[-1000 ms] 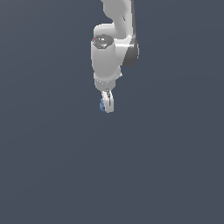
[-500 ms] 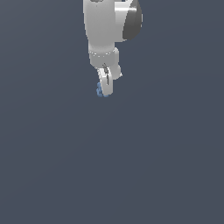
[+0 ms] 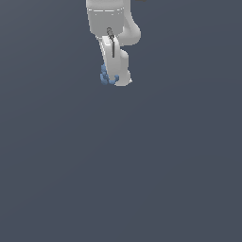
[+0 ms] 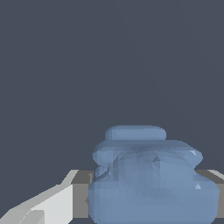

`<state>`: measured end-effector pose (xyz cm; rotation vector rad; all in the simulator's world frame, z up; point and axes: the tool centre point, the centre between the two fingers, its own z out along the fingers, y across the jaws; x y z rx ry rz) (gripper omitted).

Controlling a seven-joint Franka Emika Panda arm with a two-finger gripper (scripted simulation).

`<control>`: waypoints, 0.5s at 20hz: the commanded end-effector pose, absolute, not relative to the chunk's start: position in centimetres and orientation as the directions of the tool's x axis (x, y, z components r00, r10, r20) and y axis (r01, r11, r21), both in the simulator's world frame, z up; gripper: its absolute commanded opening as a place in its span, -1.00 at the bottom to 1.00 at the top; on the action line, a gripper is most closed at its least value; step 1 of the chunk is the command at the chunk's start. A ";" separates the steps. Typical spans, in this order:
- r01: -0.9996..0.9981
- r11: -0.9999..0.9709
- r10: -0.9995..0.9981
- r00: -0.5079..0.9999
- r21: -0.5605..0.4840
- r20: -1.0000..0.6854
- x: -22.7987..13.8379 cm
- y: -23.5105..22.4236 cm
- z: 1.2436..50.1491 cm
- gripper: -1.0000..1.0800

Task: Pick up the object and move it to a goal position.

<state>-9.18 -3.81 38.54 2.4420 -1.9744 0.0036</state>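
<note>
while the pincer (image 3: pixel 116 79) pinches the lumpy blue object (image 3: pixel 107 78) between its fingers (image 4: pixel 52 204), the white arm (image 3: pixel 109 21) hangs at the top of the exterior view over a plain grey desk (image 3: pixel 142 179). the object bulges out past the fingertips (the wrist view shows it filling the gap, knobbly and uneven), so the hold looks shallow. a jolt in transit could let it twist or slip free; no goal marker is visible.

The lumpy object (image 3: pixel 108 78) (image 4: pixel 151 179) is plain pale blue. The pincer (image 3: pixel 117 80) is white, its finger pads (image 4: pixel 82 194) grey-brown. The background is uniform slate grey.
</note>
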 end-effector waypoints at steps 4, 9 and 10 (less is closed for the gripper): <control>-0.978 -0.211 -0.978 0.211 0.000 0.001 -9.0 -4.0 43.8 -1.00; -0.977 -0.212 -0.977 0.212 0.000 0.001 -8.7 -4.0 47.3 -1.00; -0.977 -0.212 -0.977 0.212 0.000 0.001 -8.7 -4.1 47.8 -1.00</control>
